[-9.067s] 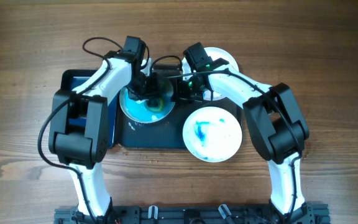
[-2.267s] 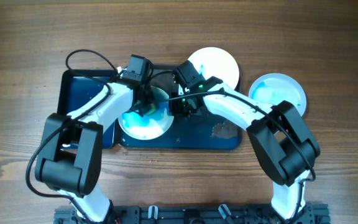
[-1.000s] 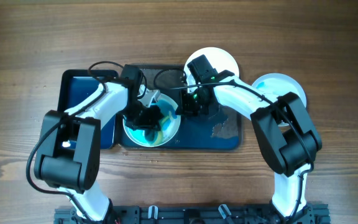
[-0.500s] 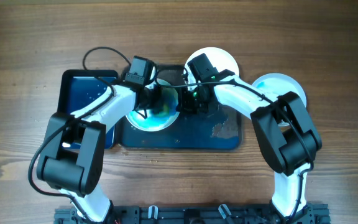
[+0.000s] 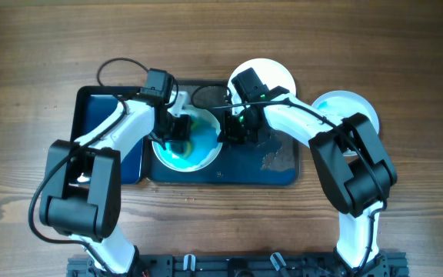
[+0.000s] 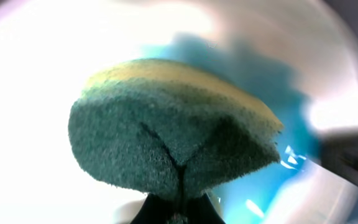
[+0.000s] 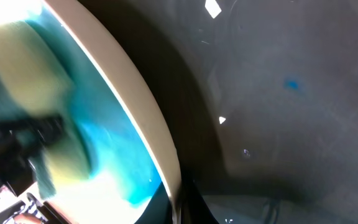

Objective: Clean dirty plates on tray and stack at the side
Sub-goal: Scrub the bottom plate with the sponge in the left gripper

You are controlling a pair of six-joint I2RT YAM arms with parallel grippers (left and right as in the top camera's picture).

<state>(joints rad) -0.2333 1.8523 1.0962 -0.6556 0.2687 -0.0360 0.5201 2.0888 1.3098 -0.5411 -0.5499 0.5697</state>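
One round glossy plate [image 5: 196, 155], blue-smeared: left hand [image 5: 177, 131] clamps a coarse green-yellow sponge [image 6: 173, 143]; right hand [image 5: 228, 135] pinches its rim.

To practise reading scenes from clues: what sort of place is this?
Probably a robotics test bench rather than a kitchen: two white robot arms at a wooden table, a sponge on a blue-smeared plate in a dark tray.

The wooden table [image 5: 406, 46] showed a matt, grained finish, while the dark blue tray [image 5: 260, 173] looked like smooth, glossy plastic. The white plate [image 5: 198, 151] shone wet under a blue film. The sponge [image 6: 173, 143] had a rough green scouring face over porous yellow foam.
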